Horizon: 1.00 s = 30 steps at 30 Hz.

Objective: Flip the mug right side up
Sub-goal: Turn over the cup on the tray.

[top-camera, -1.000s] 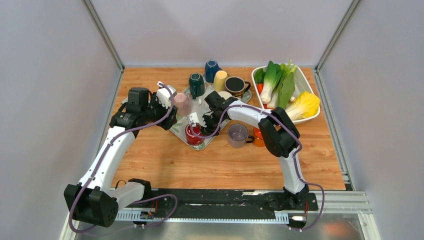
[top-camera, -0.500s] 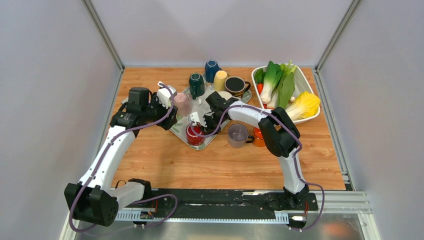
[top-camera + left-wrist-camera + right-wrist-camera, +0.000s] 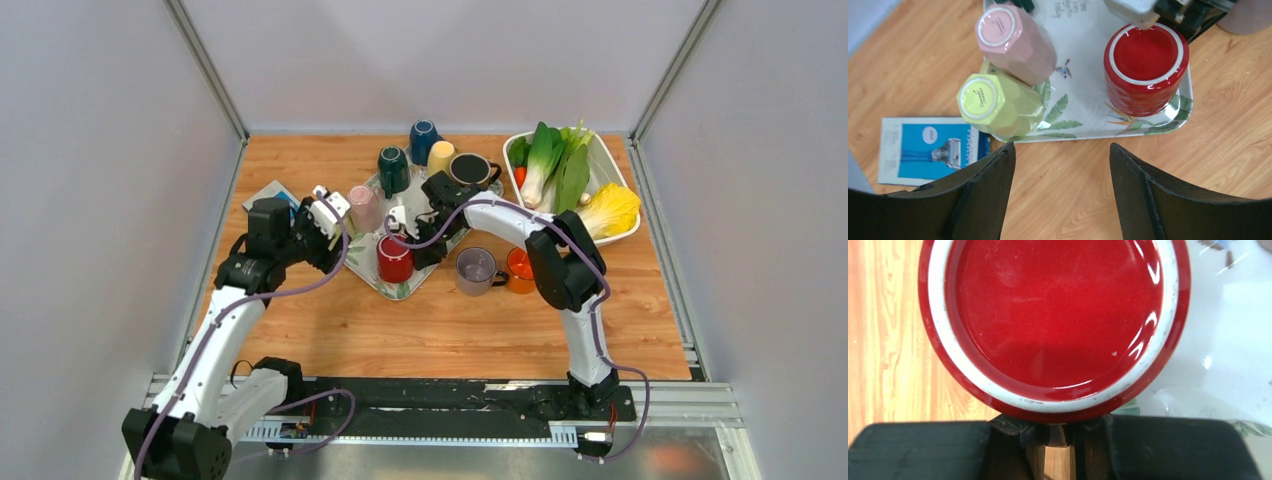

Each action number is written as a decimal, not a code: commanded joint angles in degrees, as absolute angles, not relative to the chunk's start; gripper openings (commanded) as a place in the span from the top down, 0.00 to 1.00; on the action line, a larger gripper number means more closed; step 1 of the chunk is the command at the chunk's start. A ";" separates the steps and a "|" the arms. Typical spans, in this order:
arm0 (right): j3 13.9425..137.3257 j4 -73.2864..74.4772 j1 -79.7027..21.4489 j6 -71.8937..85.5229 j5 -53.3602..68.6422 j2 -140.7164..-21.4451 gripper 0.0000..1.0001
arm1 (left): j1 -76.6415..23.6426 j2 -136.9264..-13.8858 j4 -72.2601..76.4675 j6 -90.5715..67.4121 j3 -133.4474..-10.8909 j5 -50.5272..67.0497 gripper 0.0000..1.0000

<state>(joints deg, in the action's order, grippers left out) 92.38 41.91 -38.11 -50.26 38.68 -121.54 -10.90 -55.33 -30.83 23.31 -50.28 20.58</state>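
Red mug (image 3: 1146,70) stands base-up on the tray (image 3: 1083,30).

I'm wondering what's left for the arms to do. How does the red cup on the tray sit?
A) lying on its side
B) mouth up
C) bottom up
C: the red cup on the tray shows its flat, white-ringed base upward, with no hollow inside.

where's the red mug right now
In the top view the red mug stands upside down, left of centre, on the near corner of the leaf-print tray. The right hand is at its right side, and the purple mug is further right.
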 commanded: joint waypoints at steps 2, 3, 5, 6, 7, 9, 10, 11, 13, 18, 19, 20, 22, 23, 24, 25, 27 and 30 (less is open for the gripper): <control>98.11 42.28 -36.45 -44.51 47.51 -114.54 1.00 | -11.06 -47.95 -18.77 32.72 -45.77 25.48 0.24; 98.79 42.28 -36.02 -43.38 48.37 -114.52 1.00 | -11.36 -46.68 -17.87 34.28 -44.75 25.88 0.24; 100.12 42.11 -35.00 -41.38 50.50 -114.64 1.00 | -12.46 -45.50 -14.99 36.68 -43.69 26.06 0.24; 100.76 41.86 -34.65 -40.22 51.48 -114.73 1.00 | -12.95 -45.29 -13.24 37.50 -43.38 25.46 0.24; 101.62 41.84 -34.25 -38.37 52.57 -115.05 1.00 | -14.07 -45.14 -12.29 39.24 -42.86 24.95 0.24; 103.13 41.06 -33.23 -34.65 55.54 -115.71 1.00 | -15.62 -45.34 -9.39 42.68 -42.13 23.46 0.25; 103.33 40.06 -32.76 -31.99 57.33 -115.80 1.00 | -16.16 -45.61 -7.29 44.15 -41.98 22.28 0.25; 103.21 38.53 -32.24 -29.28 59.18 -115.77 1.00 | -17.05 -46.03 -6.11 46.96 -41.59 21.69 0.25; 102.34 34.64 -31.20 -22.43 62.97 -115.68 1.00 | -17.93 -46.43 -1.92 51.10 -40.51 20.73 0.25; 94.01 7.76 -27.92 10.00 75.04 -115.48 1.00 | -18.75 -46.26 4.31 60.88 -38.24 24.89 0.25; 91.46 -3.03 -27.58 19.66 77.50 -115.52 1.00 | -18.75 -46.06 4.26 63.19 -37.71 25.63 0.25; 89.53 -11.80 -27.46 28.85 80.35 -115.73 1.00 | -18.78 -45.93 4.25 64.16 -37.40 26.78 0.25; 88.59 -22.32 -27.80 38.13 83.27 -116.63 1.00 | -19.03 -45.53 4.87 67.38 -36.30 27.93 0.25; 89.37 -22.39 -27.85 38.83 84.07 -117.00 1.00 | -19.23 -45.48 6.18 67.97 -35.44 28.07 0.25; 90.32 -21.77 -27.93 39.01 84.91 -117.77 1.00 | -19.73 -45.41 7.18 68.98 -34.86 27.94 0.24; 90.80 -21.87 -28.06 39.59 85.62 -118.11 1.00 | -20.10 -45.47 10.14 69.43 -33.59 27.07 0.24; 90.84 -23.22 -28.27 41.02 86.74 -118.53 1.00 | -21.09 -45.94 14.92 71.18 -31.30 26.16 0.24; 90.80 -23.82 -28.46 42.08 88.26 -119.09 1.00 | -22.14 -48.32 20.62 74.13 -28.52 25.05 0.24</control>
